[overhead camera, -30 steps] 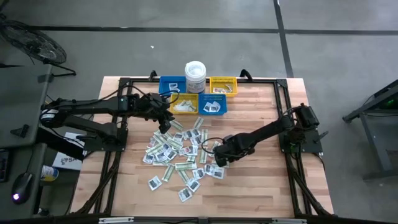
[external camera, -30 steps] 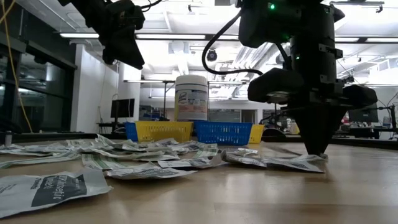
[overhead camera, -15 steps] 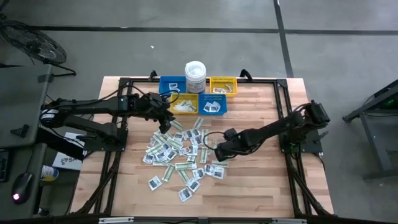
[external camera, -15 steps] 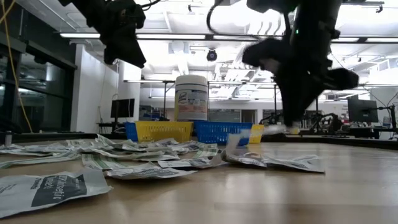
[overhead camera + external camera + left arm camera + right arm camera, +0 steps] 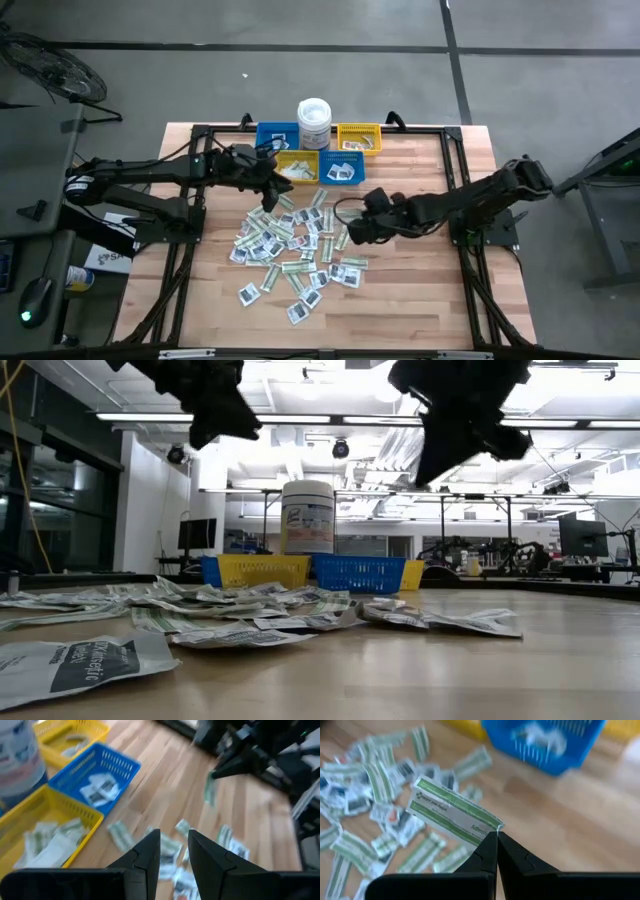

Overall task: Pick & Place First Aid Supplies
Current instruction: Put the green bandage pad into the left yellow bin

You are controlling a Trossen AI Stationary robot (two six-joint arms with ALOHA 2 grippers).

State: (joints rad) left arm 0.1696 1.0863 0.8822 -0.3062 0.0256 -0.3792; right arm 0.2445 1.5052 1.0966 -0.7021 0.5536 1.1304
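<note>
The first aid supplies (image 5: 290,245) lie as a loose heap of small white square packets and green-and-white strips on the middle of the wooden table. My right gripper (image 5: 350,233) hangs above the heap's right side, shut on one green-and-white strip (image 5: 452,810). This strip also shows in the left wrist view (image 5: 210,790). My left gripper (image 5: 268,195) hovers over the heap's far left corner, near the yellow bin (image 5: 297,168). Its fingers (image 5: 150,851) stand a little apart with nothing between them. My right gripper pinches the strip's one end, at a corner (image 5: 489,828), between its two fingertips (image 5: 492,851). The fingers slant down toward the table. The strip is lifted clear of the heap and sticks out beyond the fingertips, tilted.
Two yellow and two blue bins stand at the far edge, among them a blue bin (image 5: 343,170) with white packets and the yellow bin with strips. A white lidded tub (image 5: 314,120) stands between the far ones. Bare wood lies to the right (image 5: 420,280) and near the front edge.
My right gripper has risen from the heap with the green-and-white strip and drawn a little toward the far edge, turning its wrist as it went. The strip is now lifted clear. My left gripper has tipped upward a little.
</note>
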